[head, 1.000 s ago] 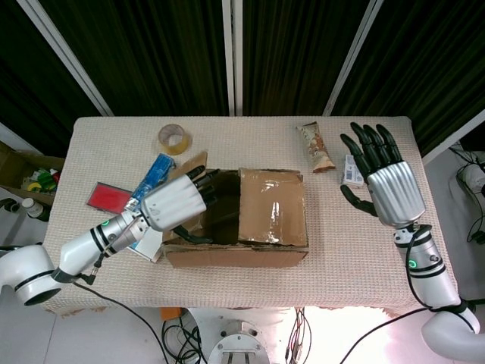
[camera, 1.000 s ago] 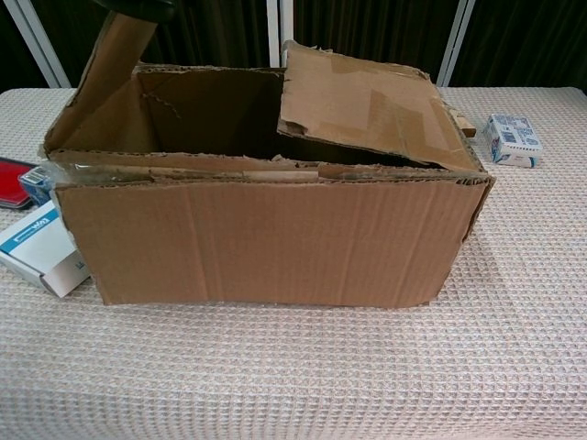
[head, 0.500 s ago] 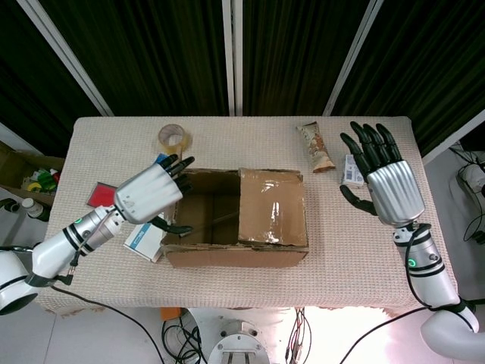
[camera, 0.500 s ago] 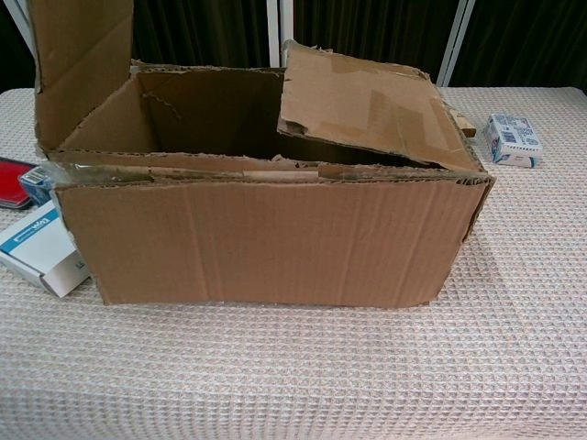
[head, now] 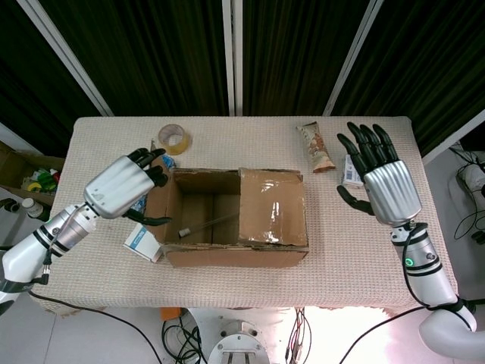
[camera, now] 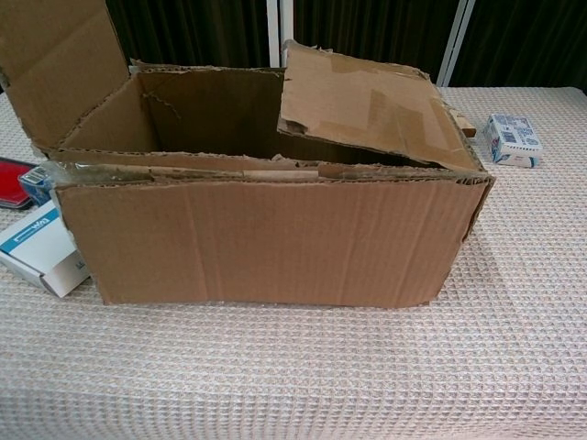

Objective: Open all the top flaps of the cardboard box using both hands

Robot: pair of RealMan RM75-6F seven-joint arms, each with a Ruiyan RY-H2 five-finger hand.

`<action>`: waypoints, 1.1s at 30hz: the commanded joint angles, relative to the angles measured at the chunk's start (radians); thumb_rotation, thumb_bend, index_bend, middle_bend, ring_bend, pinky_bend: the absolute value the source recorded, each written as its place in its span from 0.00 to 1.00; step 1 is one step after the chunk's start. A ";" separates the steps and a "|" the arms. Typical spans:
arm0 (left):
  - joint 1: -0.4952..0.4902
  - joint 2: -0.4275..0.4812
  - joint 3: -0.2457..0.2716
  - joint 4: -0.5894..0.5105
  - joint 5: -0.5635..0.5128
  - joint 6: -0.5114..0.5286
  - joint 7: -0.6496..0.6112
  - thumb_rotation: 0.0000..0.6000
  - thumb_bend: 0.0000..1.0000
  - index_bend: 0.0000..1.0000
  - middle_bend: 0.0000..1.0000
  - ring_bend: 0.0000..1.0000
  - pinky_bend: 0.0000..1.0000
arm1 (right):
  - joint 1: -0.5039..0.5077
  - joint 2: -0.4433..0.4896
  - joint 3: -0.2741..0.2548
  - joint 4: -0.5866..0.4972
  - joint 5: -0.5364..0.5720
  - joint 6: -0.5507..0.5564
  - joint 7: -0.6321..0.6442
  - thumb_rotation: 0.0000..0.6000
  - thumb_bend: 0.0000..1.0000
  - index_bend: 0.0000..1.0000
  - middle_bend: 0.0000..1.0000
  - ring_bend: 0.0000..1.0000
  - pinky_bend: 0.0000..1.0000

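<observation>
Two hands show from the head camera: the left hand (head: pixel 121 186), fingers loosely curled and empty, hovers just left of the cardboard box (head: pixel 235 218) at mid-table; the right hand (head: pixel 383 178) hangs spread wide, well apart. From the chest camera, the left flap (camera: pixel 57 64) stands raised; the right flap (camera: pixel 367 103) lies lowered.

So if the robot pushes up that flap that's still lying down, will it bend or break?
The closed flap probably bends at its crease rather than breaking. Its edges look ragged and it is creased, so it may be soft. The left flap already stands up, so the cardboard box should hold.
</observation>
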 commanded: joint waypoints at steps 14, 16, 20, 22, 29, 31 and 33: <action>0.177 -0.019 0.024 0.234 -0.083 0.144 -0.238 0.00 0.12 0.46 0.43 0.12 0.28 | 0.046 -0.006 -0.019 -0.016 -0.039 -0.078 0.004 1.00 0.22 0.00 0.00 0.00 0.00; 0.199 -0.022 0.027 0.252 -0.086 0.167 -0.276 0.00 0.11 0.45 0.42 0.12 0.28 | 0.068 -0.008 -0.021 -0.021 -0.033 -0.121 0.014 1.00 0.27 0.00 0.03 0.00 0.00; 0.256 -0.043 0.045 0.290 -0.070 0.228 -0.325 0.00 0.10 0.44 0.41 0.12 0.28 | 0.152 -0.009 -0.016 -0.046 0.038 -0.286 0.045 1.00 0.44 0.11 0.09 0.00 0.00; 0.278 -0.060 0.055 0.308 -0.063 0.248 -0.339 0.00 0.10 0.43 0.41 0.12 0.28 | 0.201 -0.008 -0.008 -0.053 0.078 -0.372 0.057 1.00 0.50 0.22 0.11 0.00 0.00; 0.324 -0.145 0.079 0.383 -0.053 0.273 -0.403 0.00 0.09 0.42 0.40 0.12 0.28 | 0.383 -0.071 0.024 -0.004 0.189 -0.607 0.061 1.00 0.69 0.36 0.18 0.00 0.00; 0.328 -0.165 0.082 0.401 -0.044 0.277 -0.410 0.00 0.09 0.41 0.40 0.12 0.28 | 0.425 -0.100 0.030 0.017 0.216 -0.635 0.043 1.00 0.73 0.36 0.18 0.00 0.00; 0.332 -0.178 0.082 0.416 -0.039 0.282 -0.415 0.00 0.09 0.41 0.40 0.12 0.28 | 0.455 -0.129 0.035 0.031 0.239 -0.645 0.032 1.00 0.75 0.36 0.17 0.00 0.00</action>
